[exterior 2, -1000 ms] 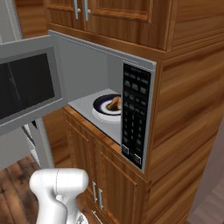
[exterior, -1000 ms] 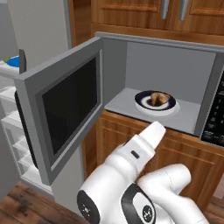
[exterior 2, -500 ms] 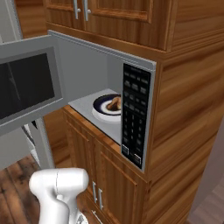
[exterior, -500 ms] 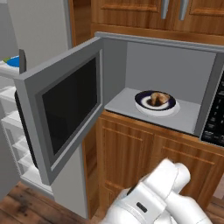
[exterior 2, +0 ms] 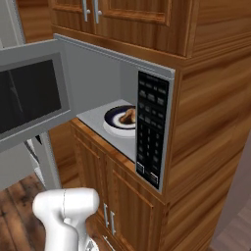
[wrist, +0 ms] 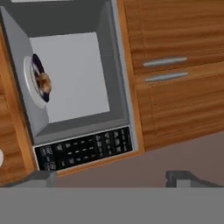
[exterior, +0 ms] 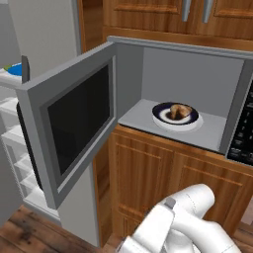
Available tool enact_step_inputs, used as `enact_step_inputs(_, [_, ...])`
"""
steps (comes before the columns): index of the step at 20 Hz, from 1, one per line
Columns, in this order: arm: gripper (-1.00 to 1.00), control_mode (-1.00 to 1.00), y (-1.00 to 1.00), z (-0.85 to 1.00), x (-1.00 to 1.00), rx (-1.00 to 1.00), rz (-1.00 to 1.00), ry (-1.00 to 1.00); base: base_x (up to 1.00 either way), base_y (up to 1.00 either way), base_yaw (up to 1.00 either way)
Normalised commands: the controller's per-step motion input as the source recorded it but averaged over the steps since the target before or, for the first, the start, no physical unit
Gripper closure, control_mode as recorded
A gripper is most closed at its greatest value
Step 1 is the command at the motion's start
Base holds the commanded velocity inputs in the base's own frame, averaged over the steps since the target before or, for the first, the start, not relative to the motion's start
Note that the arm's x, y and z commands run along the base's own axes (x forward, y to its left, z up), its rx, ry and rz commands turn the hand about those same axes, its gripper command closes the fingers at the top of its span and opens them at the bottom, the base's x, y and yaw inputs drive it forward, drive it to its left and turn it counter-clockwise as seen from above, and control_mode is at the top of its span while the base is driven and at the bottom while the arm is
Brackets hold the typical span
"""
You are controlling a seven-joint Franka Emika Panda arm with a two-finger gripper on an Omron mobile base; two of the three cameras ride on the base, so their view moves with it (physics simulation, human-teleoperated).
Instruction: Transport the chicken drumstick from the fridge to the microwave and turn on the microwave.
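Dark finger tips of the gripper (wrist: pixel 111 177) poke up at the bottom of the hand view, spread about as wide as they go with nothing between them. They're pulled back from the microwave (wrist: pixel 78 78), looking into its grey cavity from a rolled angle, so the black keypad (wrist: pixel 83 148) runs along the lower edge there.

Chicken drumstick (exterior: pixel 179 110) is sitting on the blue plate (exterior: pixel 163 114), and the plate is on the microwave floor, roughly centred. Golden-brown, glossy, lying on its side as far as I can tell.

Microwave door (exterior: pixel 74 128) is swung wide open to the left, black glass facing the room. Behind it you can see the fridge (exterior: pixel 20 163) with its white shelves. Wooden cabinet doors (exterior 2: pixel 105 208) sit under the microwave, more wood cabinets (exterior: pixel 183 17) above it. White arm (exterior: pixel 183 222) is low in the left base view, well below the opening.
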Motion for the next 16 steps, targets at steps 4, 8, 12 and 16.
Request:
enact_step_inputs(4, [-1.00,-1.00,0.44,-0.35,0.00,-0.31,0.00,0.00,0.00,0.00,0.00])
enact_step_inputs(8, [-1.00,-1.00,0.51,-0.34,0.00,-0.26,0.00,0.00,0.00,0.00,0.00])
enact_step_inputs(12, [-1.00,-1.00,0.53,-0.31,0.01,-0.22,0.00,0.00,0.00,0.00,0.00])
enact_step_inputs(16, [-1.00,-1.00,0.46,-0.31,0.13,-0.20,0.00,0.00,0.00,0.00,0.00])
